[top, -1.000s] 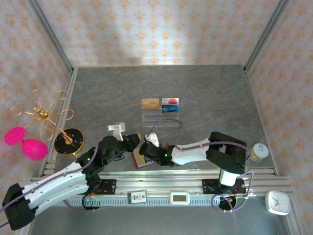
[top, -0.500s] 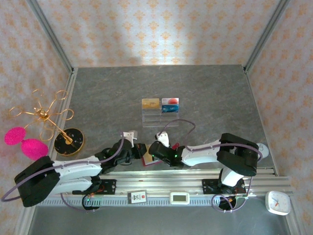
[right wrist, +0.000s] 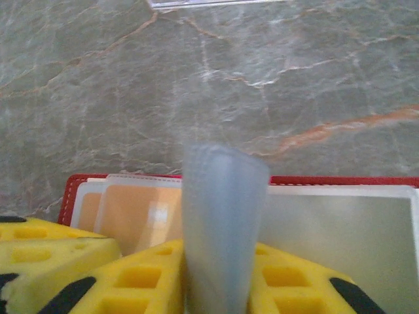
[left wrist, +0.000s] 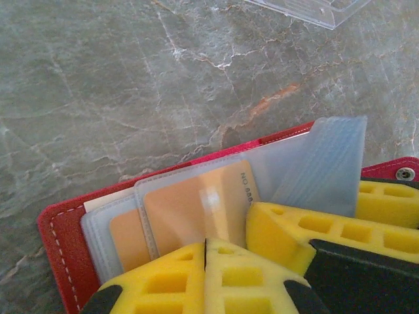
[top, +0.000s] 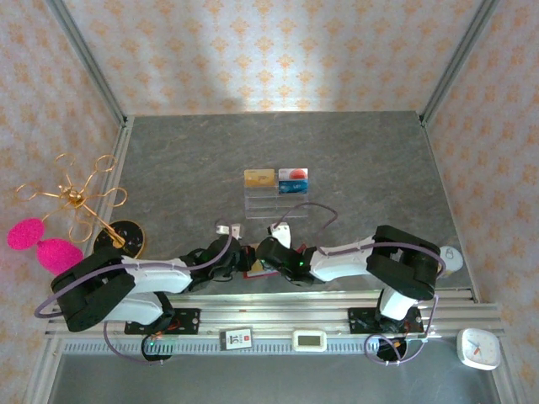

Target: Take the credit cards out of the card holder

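The red card holder (top: 252,271) lies open near the table's front edge, both grippers meeting over it. Its clear sleeves hold an orange credit card (left wrist: 190,209) (right wrist: 137,209) and a second one (left wrist: 124,239) behind it. My left gripper (left wrist: 206,245) (top: 238,257) is shut, its yellow tips resting on the sleeve over the orange card. My right gripper (right wrist: 219,252) (top: 263,255) is partly open around a translucent sleeve page (right wrist: 222,216) (left wrist: 327,163) that stands up curled between its fingers. The holder's red edge (left wrist: 55,242) (right wrist: 327,180) shows beyond.
A clear acrylic stand (top: 278,200) behind the holder carries a gold card (top: 258,178) and a blue-white-red card (top: 293,179). A gold wire ornament on a dark base (top: 118,241) with pink balls (top: 46,246) stands left. A white cup (top: 446,259) sits right.
My left arm has stretched right until its gripper reached the holder and shut. The right gripper shifted slightly right, and a sleeve page now stands between its fingers.
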Action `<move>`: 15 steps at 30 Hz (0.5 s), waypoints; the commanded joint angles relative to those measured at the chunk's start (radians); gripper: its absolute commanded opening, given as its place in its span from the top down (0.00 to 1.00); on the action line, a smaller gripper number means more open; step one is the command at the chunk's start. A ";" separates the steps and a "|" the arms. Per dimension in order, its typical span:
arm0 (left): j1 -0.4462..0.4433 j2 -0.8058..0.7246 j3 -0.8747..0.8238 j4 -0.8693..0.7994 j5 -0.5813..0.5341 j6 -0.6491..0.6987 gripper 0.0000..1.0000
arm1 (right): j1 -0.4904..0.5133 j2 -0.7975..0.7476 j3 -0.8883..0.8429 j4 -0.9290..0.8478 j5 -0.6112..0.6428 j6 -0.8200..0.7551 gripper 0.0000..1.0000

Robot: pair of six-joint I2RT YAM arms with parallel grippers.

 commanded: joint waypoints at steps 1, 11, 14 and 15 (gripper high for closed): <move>-0.003 0.040 0.001 -0.068 -0.018 0.038 1.00 | -0.014 -0.060 -0.055 -0.129 0.095 0.046 0.70; 0.011 0.019 -0.004 -0.063 -0.001 0.058 1.00 | -0.053 -0.303 -0.180 -0.363 0.179 0.163 0.54; 0.009 -0.013 0.005 -0.074 -0.001 0.068 1.00 | -0.053 -0.424 -0.146 -0.396 0.200 0.101 0.54; 0.009 -0.026 0.018 -0.099 -0.007 0.078 1.00 | -0.053 -0.462 -0.134 -0.364 0.169 0.040 0.55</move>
